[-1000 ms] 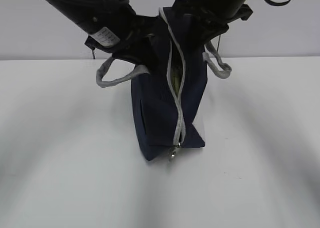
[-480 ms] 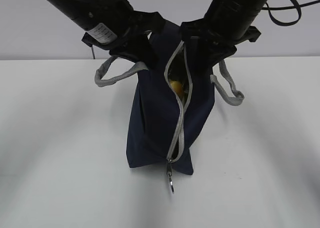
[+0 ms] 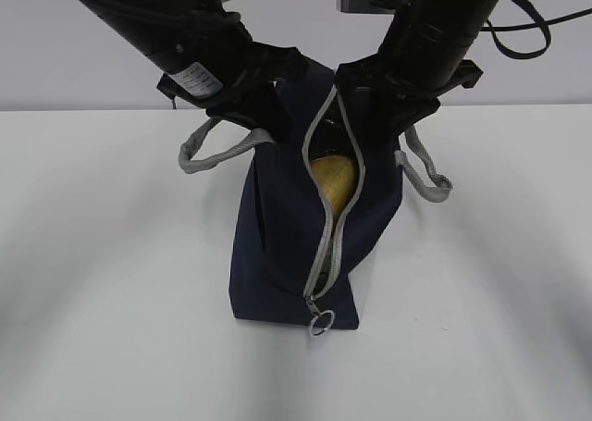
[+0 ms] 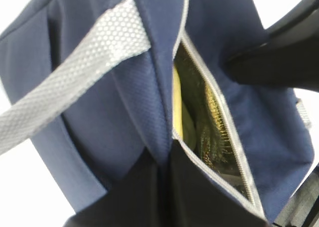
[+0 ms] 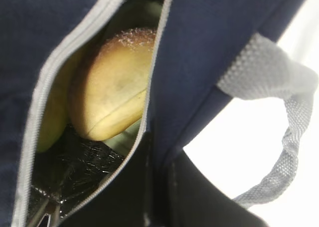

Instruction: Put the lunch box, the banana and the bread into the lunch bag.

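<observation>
Exterior view – both grippers' grip can't tell, at lunch bag (image 3: 287, 245) top; bread (image 3: 333, 180) inside – zip next, prob.

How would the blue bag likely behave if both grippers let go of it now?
The bag looks like soft fabric, creased and sagging between the two arms, so it would probably slump. Its zipper gapes over the bread, so contents might shift. It stands tall on a narrow base, so it may tip.
</observation>
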